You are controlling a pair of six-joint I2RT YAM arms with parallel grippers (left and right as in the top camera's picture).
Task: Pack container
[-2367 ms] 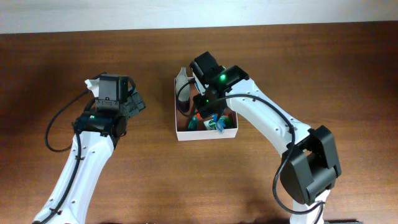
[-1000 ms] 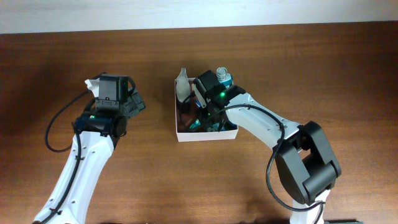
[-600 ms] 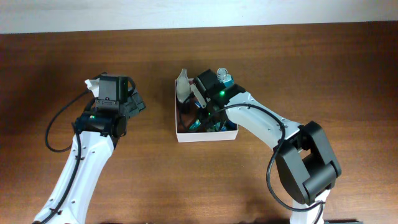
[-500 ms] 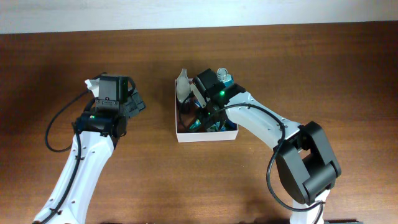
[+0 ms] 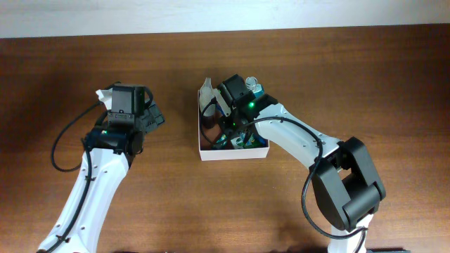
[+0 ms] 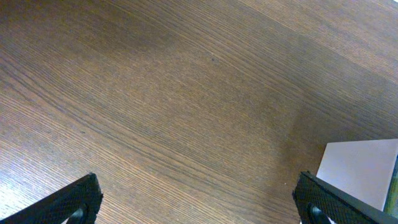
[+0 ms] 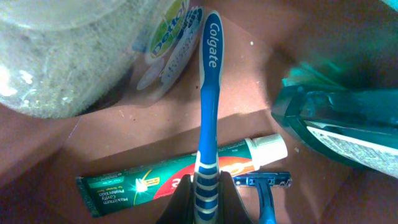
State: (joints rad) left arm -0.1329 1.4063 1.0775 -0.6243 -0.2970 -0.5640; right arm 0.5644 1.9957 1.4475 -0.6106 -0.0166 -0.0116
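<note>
container (image 5: 232, 154) sits mid-table, a bit toward the far edge, open top up, several toiletries already in it. Going by the thin white walls I'd call it light and probably flexy, like card. Loaded, it should slide rather than tip. Best hold looks like a pinch on 1 wall close to a corner, where it's stiffest. A mid-wall grip likely buckles.

right gripper (image 7: 205, 202) is down inside it, 2 fingers pressed tight on the striped grip of a blue Colgate toothbrush (image 7: 208, 93), which points away over the reddish-brown floor. The brush crosses a green toothpaste tube (image 7: 155, 177), with a blue razor (image 7: 264, 186) just beside. A teal mouthwash bottle (image 7: 336, 118) is on 1 side, a clear jar (image 7: 56, 56) on the other. Right arm comes in from the near right, wrist pitched steeply down.

left gripper (image 6: 202, 202) hangs spread wide and empty over bare table (image 6: 186, 93), well left of the container.
</note>
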